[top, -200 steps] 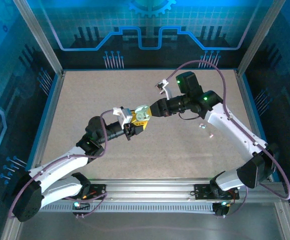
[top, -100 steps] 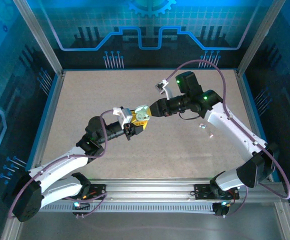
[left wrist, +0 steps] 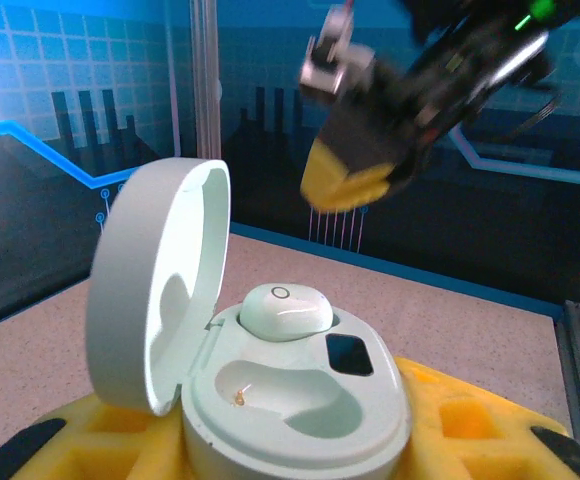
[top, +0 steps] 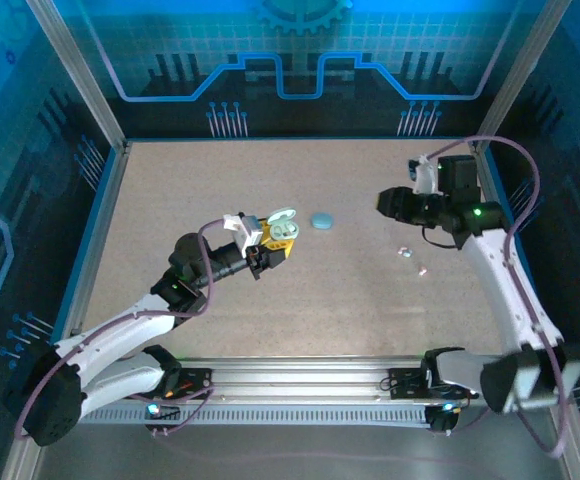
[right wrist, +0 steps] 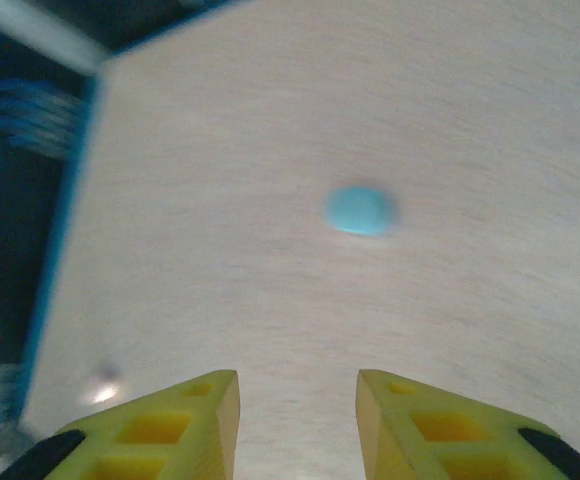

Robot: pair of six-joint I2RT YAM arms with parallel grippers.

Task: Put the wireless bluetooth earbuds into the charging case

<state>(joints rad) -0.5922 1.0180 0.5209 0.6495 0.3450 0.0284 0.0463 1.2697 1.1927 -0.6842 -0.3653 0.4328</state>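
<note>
My left gripper (top: 275, 240) is shut on the pale green charging case (top: 284, 231), holding it above the middle of the table with its lid (left wrist: 155, 285) flipped open. In the left wrist view one whitish earbud (left wrist: 285, 310) sits in the far slot, and the near slot (left wrist: 290, 395) is hollow with a small gold pin. My right gripper (top: 382, 203) hangs well to the right of the case, open and with nothing between its yellow fingers (right wrist: 170, 425). Another tiny glossy earbud (top: 404, 252) lies on the table below the right gripper.
A closed pale blue oval case (top: 322, 221) lies on the table between the two grippers, also in the right wrist view (right wrist: 360, 211). The tan table (top: 220, 180) is walled by blue panels and metal posts (top: 80, 80).
My right gripper has left the held case, swung back to the right and opened. The blue oval case that it covered now shows. The left arm holds still.
</note>
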